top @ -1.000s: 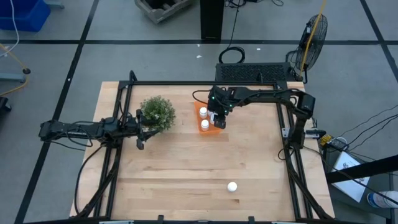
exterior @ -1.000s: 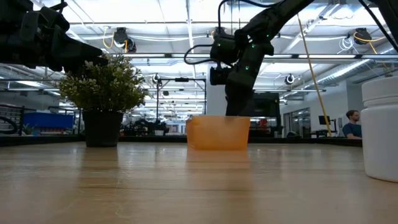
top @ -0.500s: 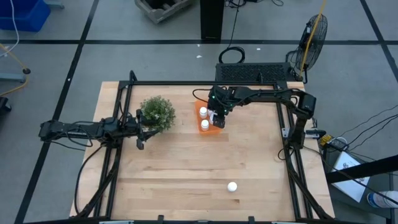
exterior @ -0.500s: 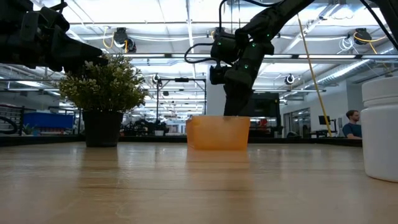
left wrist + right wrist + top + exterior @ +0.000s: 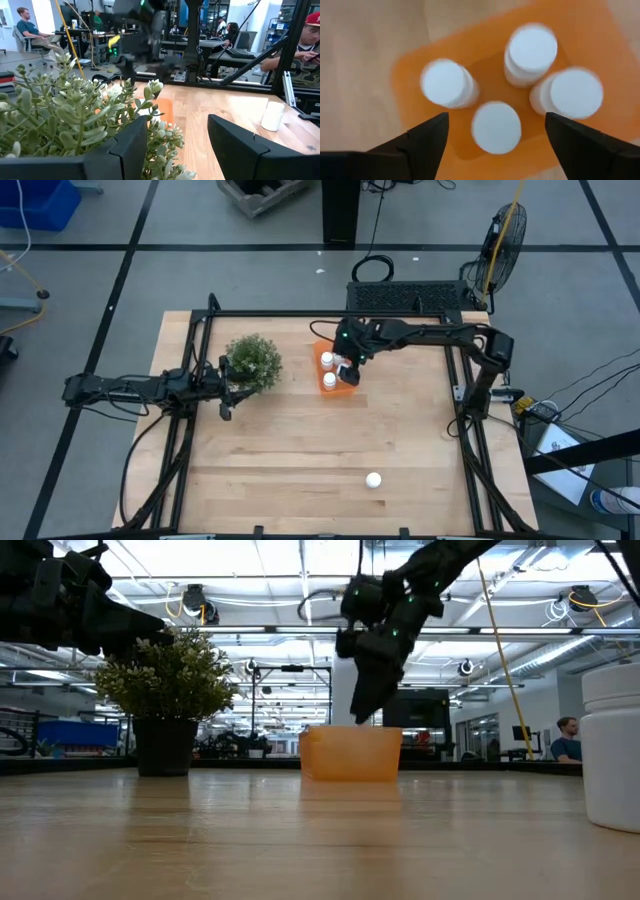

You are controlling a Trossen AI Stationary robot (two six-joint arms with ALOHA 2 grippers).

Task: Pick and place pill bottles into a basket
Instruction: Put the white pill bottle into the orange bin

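Left arm, waiting at the table's left edge: its left claw [image 5: 224, 385] hangs just beside the bushy green potted plant [image 5: 253, 362], fingers apart and holding nothing, as the left wrist view shows. Centre: the small bright orange rectangular plastic basket [image 5: 415, 75] sits on the wooden table [image 5: 290, 450], just right of the plant. Four small white cylindrical pill bottles with round white caps [image 5: 495, 127] stand upright inside it, close together. Directly above the basket hangs the right claw [image 5: 495, 132], spread wide and empty, its fingers [image 5: 425, 137] clear of the caps. Right and nearer the front edge: the fifth bottle [image 5: 373, 479] stands alone, well apart from the basket.

Step in hand, as judged: a release into the basket is complete, one bottle remaining. The next move calls for the right arm to rise clear of the rim, travel to the lone bottle, descend around it with fingers open, and close squarely on its body.
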